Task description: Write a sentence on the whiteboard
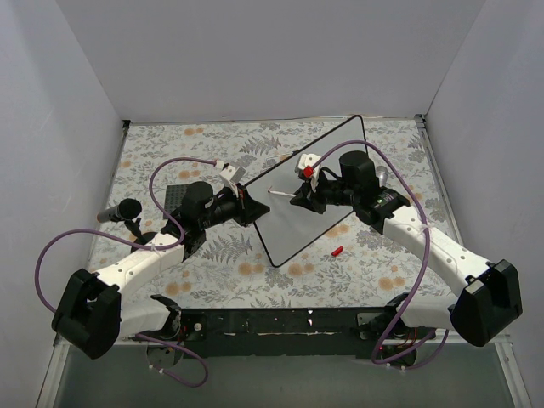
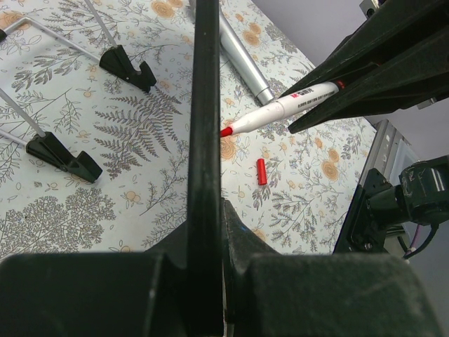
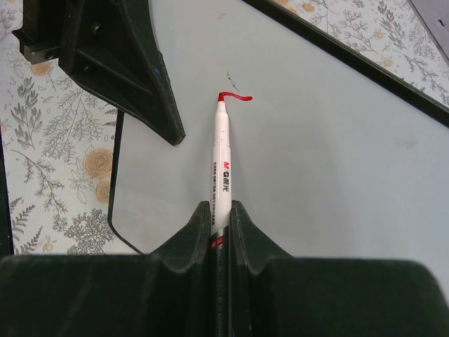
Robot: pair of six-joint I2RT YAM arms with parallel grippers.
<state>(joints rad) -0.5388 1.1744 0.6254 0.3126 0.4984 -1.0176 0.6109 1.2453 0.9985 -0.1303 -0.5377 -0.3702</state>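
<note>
The whiteboard (image 1: 319,183) is held up diagonally over the middle of the table. My left gripper (image 1: 249,205) is shut on its left rim, which runs edge-on as a black bar (image 2: 205,126) between the jaws (image 2: 210,210). My right gripper (image 1: 304,199) is shut on a white marker (image 3: 222,158) with a red tip touching the board (image 3: 337,140). Of the sentence, only one short red curved stroke (image 3: 238,97) shows at the tip; no words are visible. The marker also shows in the left wrist view (image 2: 287,107).
The red marker cap (image 1: 337,252) lies on the floral cloth by the board's near edge and shows in the left wrist view (image 2: 262,170). Black board feet (image 2: 128,68) rest on the cloth. A black cylinder (image 1: 119,211) lies at the far left.
</note>
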